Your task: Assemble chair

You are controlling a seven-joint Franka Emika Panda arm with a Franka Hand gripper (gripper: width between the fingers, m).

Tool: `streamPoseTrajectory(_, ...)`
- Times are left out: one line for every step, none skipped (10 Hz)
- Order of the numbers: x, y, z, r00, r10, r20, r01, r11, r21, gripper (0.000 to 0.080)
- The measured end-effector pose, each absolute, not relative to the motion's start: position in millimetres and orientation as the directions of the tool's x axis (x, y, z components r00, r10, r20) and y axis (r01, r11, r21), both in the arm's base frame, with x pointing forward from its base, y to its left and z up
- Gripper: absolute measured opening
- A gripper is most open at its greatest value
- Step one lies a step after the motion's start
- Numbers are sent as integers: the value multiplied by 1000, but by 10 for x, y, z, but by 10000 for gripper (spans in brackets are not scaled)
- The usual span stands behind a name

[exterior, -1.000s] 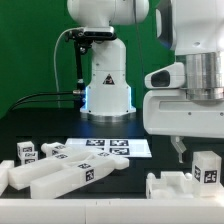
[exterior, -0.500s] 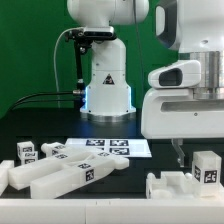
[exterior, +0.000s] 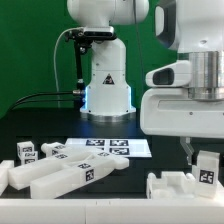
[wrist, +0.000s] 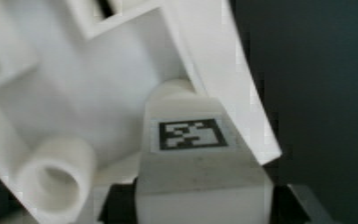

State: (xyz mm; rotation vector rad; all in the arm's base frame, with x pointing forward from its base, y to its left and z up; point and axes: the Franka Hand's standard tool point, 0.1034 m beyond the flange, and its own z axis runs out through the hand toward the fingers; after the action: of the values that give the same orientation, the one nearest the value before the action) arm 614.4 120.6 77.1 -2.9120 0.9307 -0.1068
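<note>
Only the exterior view takes in the whole black counter (exterior: pixel 150 165). The marker board (exterior: pixel 110 147) lies flat near its centre, and the robot's pedestal (exterior: pixel 107 85) stands behind it at twelve o'clock. At about eight o'clock loose chair parts lie together: two long bars (exterior: pixel 65 172) side by side, with a small block (exterior: pixel 27 152) just beside them. At four o'clock the arm (exterior: pixel 185 95) hangs over another chair part, a chunky white slab (exterior: pixel 175 186) with an upright post (exterior: pixel 207 168) rising from it. The fingers (exterior: pixel 187 148) reach down at that post, one dark tip showing on its nine o'clock side. The wrist view gives what that angle hides. It shows the post (wrist: pixel 202 170) close up in matte white plastic with a squared end, bearing one square black-and-white tag (wrist: pixel 194 135). A round socket (wrist: pixel 51 182) is moulded into the slab (wrist: pixel 51 90) next to it. Dark edges flank the post on both sides, so it sits between the fingers, and they press it. They are clenched on it.
</note>
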Motion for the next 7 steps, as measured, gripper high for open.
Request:
streamPoseTrajectory(6134,1195,761,679,-734,12,-728,-676,-112,285)
streamPoseTrajectory(6123,1198,752,506,-862,-28,-858,-500,-118,285)
streamPoseTrajectory(6120,1193,750,329,-942,-73,-940,-320,-117,285)
streamPoseTrajectory(6118,1195,752,248,-965,-89,-965,-238,-111,285)
streamPoseTrajectory(6117,1202,752,207,-974,-94,-975,-196,-107,285)
streamPoseTrajectory(6116,1199,748,209,-973,-94,-974,-199,-107,285)
streamPoseTrajectory(6116,1199,748,244,-966,-90,-966,-234,-110,285)
